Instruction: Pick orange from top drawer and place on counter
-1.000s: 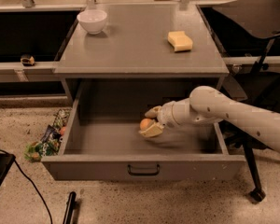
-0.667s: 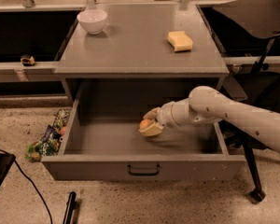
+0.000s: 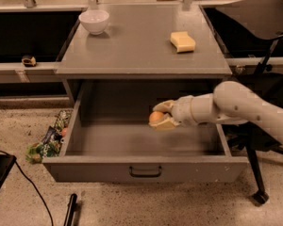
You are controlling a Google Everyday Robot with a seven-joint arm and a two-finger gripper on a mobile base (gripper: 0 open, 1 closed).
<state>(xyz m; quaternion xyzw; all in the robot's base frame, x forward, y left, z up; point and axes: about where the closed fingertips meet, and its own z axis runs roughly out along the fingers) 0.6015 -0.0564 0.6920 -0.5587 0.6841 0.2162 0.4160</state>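
Gripper (image 3: 160, 115) is inside the open top drawer (image 3: 99, 171), right of centre, towards the far wall, reaching in from the right on the white arm (image 3: 236, 105). It's clamped on the orange (image 3: 155, 117): one tan finger sits over the fruit and the other finger (image 3: 164, 123) under it, with the orange showing at the left end between them. Orange looks to be up off the drawer floor, but can't tell for sure from this angle. Drawer is pulled fully out towards the near side, with the black handle (image 3: 145, 172) centred on the front panel. Counter (image 3: 137, 51) above the drawer has a white bowl (image 3: 94, 20) at the far left corner and a yellow sponge (image 3: 182, 41) on the far right, the two well apart. On the floor left of the drawer is a pile of snack bags (image 3: 47, 142), with a black cable (image 3: 30, 187) running near it. Black chair (image 3: 264, 18) at far right.
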